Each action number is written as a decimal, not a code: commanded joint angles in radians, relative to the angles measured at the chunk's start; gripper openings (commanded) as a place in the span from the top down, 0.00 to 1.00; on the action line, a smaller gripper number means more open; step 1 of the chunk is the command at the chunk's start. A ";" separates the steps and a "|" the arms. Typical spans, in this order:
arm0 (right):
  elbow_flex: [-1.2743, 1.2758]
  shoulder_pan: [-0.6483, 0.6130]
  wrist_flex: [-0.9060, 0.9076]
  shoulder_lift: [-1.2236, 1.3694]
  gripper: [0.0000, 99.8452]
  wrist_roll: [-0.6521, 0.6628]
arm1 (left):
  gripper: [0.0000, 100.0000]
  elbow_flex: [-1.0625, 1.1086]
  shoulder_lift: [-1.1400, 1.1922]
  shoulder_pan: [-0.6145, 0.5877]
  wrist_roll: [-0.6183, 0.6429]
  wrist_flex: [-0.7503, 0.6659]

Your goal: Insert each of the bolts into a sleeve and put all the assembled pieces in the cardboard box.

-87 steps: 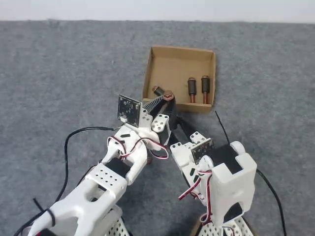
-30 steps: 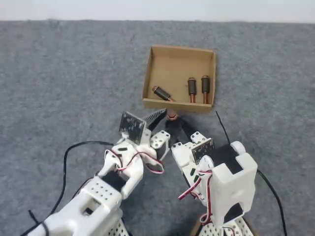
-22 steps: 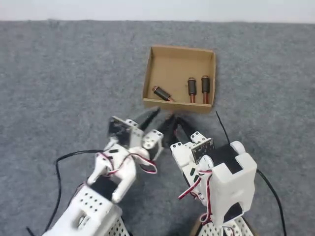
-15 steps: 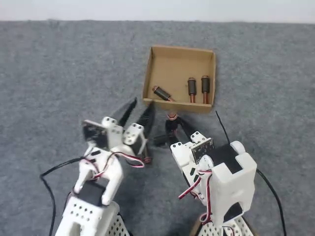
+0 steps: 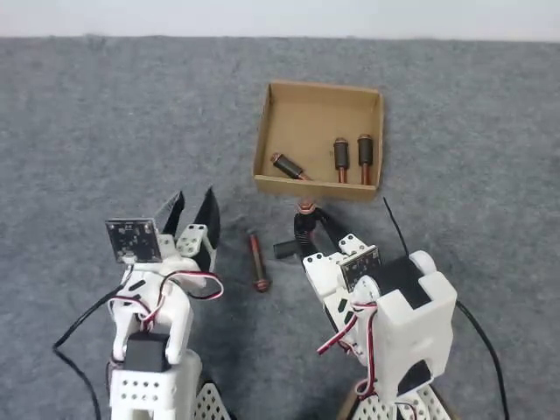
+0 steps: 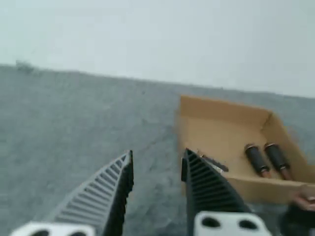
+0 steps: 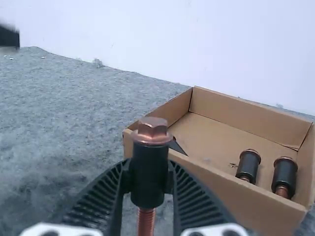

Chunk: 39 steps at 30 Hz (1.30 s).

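Now | left pincer (image 5: 193, 206) pulls back, open, empty | right pincer (image 7: 147, 171) grips sleeved bolt (image 7: 149, 162) | cardboard box (image 5: 262, 131) next; loose bolt (image 5: 255, 261) waits.

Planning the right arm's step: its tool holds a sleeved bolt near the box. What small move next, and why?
Probably ease the right tool forward over the cardboard box's near wall, then open. It is shut on a sleeved bolt, upright, just short of that wall; three assembled pieces already lie inside.
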 commanded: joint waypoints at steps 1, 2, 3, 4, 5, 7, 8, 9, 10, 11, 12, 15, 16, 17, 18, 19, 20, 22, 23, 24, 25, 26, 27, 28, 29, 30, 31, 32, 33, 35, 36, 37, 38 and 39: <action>-0.006 0.041 -0.015 -0.021 0.99 0.017 | 0.85 -0.015 -0.021 -0.051 -0.005 0.052; -0.009 0.042 -0.015 -0.021 0.99 0.017 | 0.85 -0.015 -0.021 -0.063 -0.005 0.075; -0.015 0.044 -0.015 -0.021 0.99 0.017 | 0.85 -0.015 -0.021 -0.071 -0.005 0.109; -0.020 0.044 -0.015 -0.021 0.99 0.017 | 0.85 -0.015 -0.021 -0.074 -0.005 0.143; -0.021 0.044 -0.015 -0.021 0.99 0.017 | 0.85 -0.015 -0.021 -0.074 -0.008 0.180; -0.021 0.045 -0.015 -0.021 0.99 0.017 | 0.85 -0.015 -0.021 -0.072 -0.012 0.259; -0.021 0.045 -0.015 -0.021 0.99 0.017 | 0.85 -0.015 -0.021 -0.074 -0.012 0.290; -0.021 0.051 -0.015 -0.021 0.99 0.017 | 0.85 -0.015 -0.021 -0.074 -0.012 0.308; -0.021 0.064 -0.015 -0.021 0.99 0.017 | 0.85 -0.015 -0.020 -0.075 -0.014 0.321; -0.023 0.076 -0.015 -0.021 0.99 0.017 | 0.85 -0.015 -0.020 -0.075 -0.014 0.327; -0.032 0.094 -0.015 -0.021 0.99 0.017 | 0.85 -0.015 -0.017 -0.075 -0.014 0.330; -0.074 0.170 -0.015 -0.022 0.99 0.017 | 0.85 -0.015 -0.017 -0.075 -0.014 0.361; -0.091 0.188 -0.015 -0.022 0.99 0.017 | 0.85 -0.015 -0.017 -0.075 -0.014 0.361; -0.106 0.200 -0.015 -0.022 0.99 0.017 | 0.85 -0.015 -0.017 -0.074 -0.014 0.359; -0.123 0.208 -0.015 -0.022 0.99 0.017 | 0.85 -0.015 -0.017 -0.074 -0.014 0.358; -0.141 0.211 -0.015 -0.022 0.99 0.017 | 0.85 -0.015 -0.017 -0.072 -0.014 0.358; -0.158 0.213 -0.015 -0.022 0.99 0.017 | 0.85 -0.015 -0.017 -0.071 -0.014 0.358; -0.192 0.213 -0.015 -0.022 0.99 0.017 | 0.85 -0.015 -0.017 -0.069 -0.014 0.358; -0.210 0.213 -0.015 -0.022 0.99 0.017 | 0.85 -0.015 -0.017 -0.069 -0.014 0.358; -0.232 0.213 -0.015 -0.022 0.99 0.017 | 0.85 -0.015 -0.017 -0.069 -0.014 0.358; -0.255 0.214 -0.015 -0.022 0.99 0.017 | 0.85 -0.015 -0.017 -0.069 -0.014 0.358; -0.278 0.220 -0.015 -0.022 0.99 0.017 | 0.85 -0.015 -0.017 -0.069 -0.014 0.356; -0.302 0.225 -0.015 -0.024 0.99 0.017 | 0.85 -0.015 -0.017 -0.069 -0.015 0.356; -0.328 0.229 -0.015 -0.024 0.99 0.017 | 0.85 -0.015 -0.017 -0.069 -0.015 0.356; -0.354 0.236 -0.015 -0.024 0.99 0.017 | 0.85 -0.015 -0.017 -0.069 -0.015 0.356; -0.381 0.242 -0.015 -0.024 0.99 0.017 | 0.85 -0.015 -0.017 -0.068 -0.015 0.353; -0.408 0.246 -0.015 -0.024 0.99 0.018 | 0.85 -0.015 -0.017 -0.068 -0.015 0.347; -0.434 0.252 -0.012 -0.028 0.99 0.018 | 0.85 -0.015 -0.017 -0.068 -0.015 0.347; -0.459 0.257 0.010 -0.041 0.99 0.018 | 0.86 -0.015 -0.017 -0.068 -0.015 0.342; -0.503 0.263 0.111 -0.087 0.99 0.018 | 0.90 -0.015 -0.017 -0.068 -0.015 0.342; -0.523 0.266 0.180 -0.120 0.99 0.018 | 0.92 -0.015 -0.017 -0.068 -0.015 0.342; -0.543 0.266 0.254 -0.157 0.99 0.018 | 0.96 -0.015 -0.017 -0.068 -0.015 0.342; -0.562 0.266 0.332 -0.199 0.99 0.018 | 0.98 -0.015 -0.017 -0.068 -0.017 0.331; -0.580 0.266 0.407 -0.240 0.99 0.018 | 0.99 -0.015 -0.017 -0.068 -0.032 0.316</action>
